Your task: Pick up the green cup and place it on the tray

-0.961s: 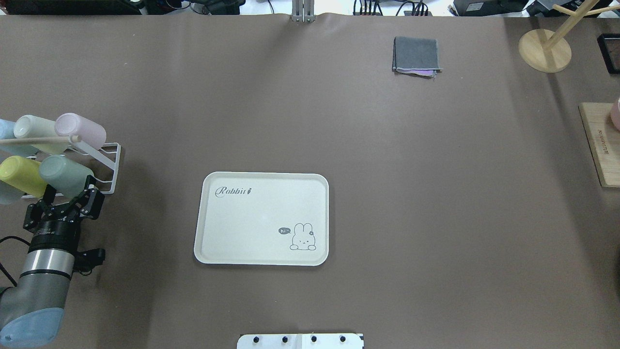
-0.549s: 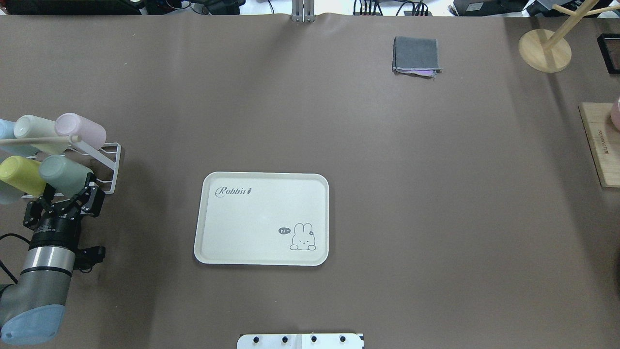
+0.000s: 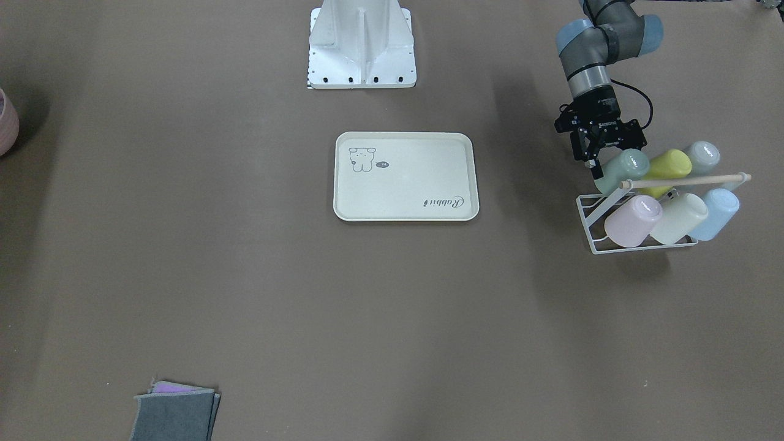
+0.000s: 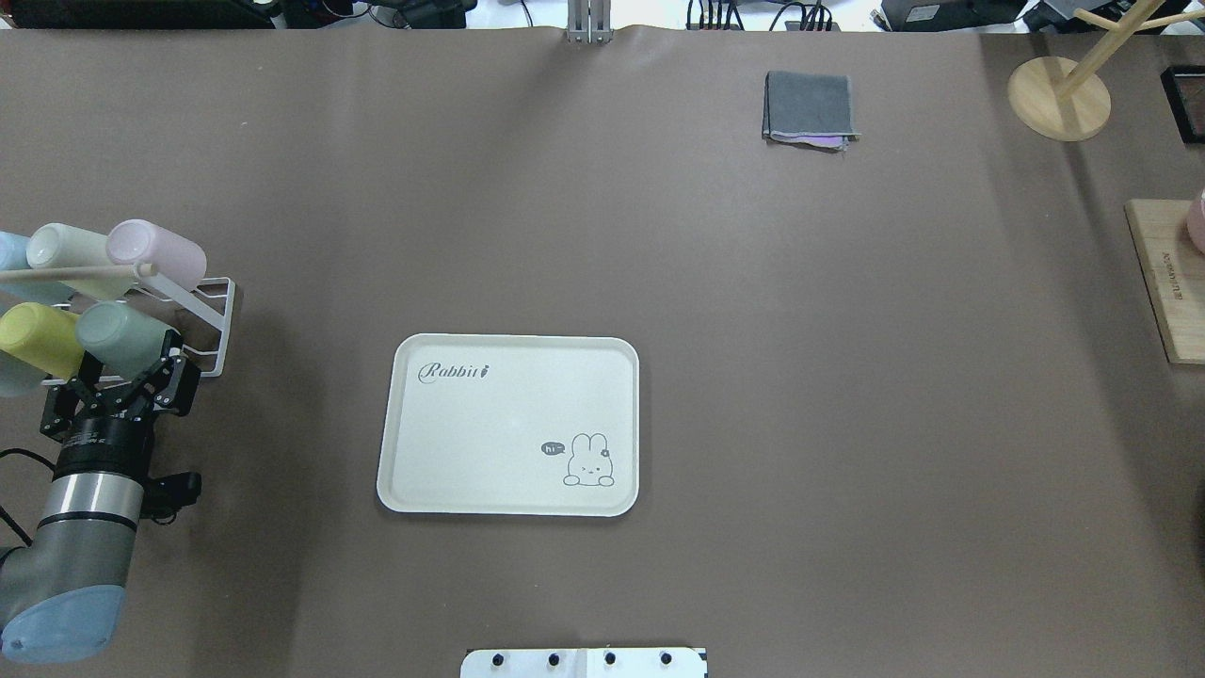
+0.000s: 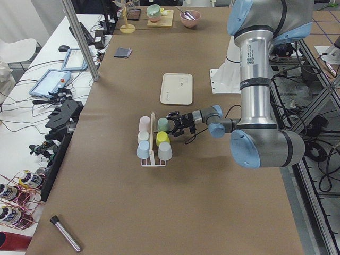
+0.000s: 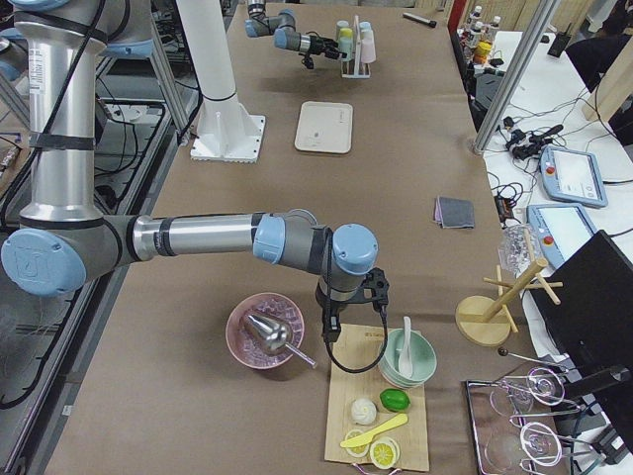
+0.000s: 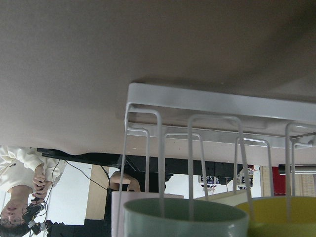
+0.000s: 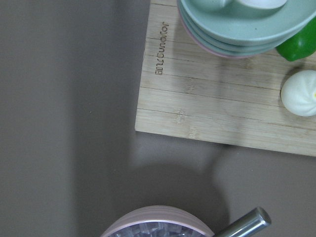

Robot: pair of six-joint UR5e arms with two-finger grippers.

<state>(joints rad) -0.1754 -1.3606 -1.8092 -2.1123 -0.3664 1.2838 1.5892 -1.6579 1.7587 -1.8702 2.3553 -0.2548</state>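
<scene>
In the overhead view's lower left, the left arm (image 4: 89, 513) points up the frame, wrist level, left gripper (image 4: 125, 367) with jaws spread wide. In the right side view, the near right arm (image 6: 198, 237) stretches across mid-frame, right gripper (image 6: 331, 330) pointing down, jaws unclear.

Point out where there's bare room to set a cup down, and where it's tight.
The tray is bare between its script and bunny drawing. Open table runs from the tray to the folded cloth. Crowded: the cup rack, where the left end effector straddles the green cup.
</scene>
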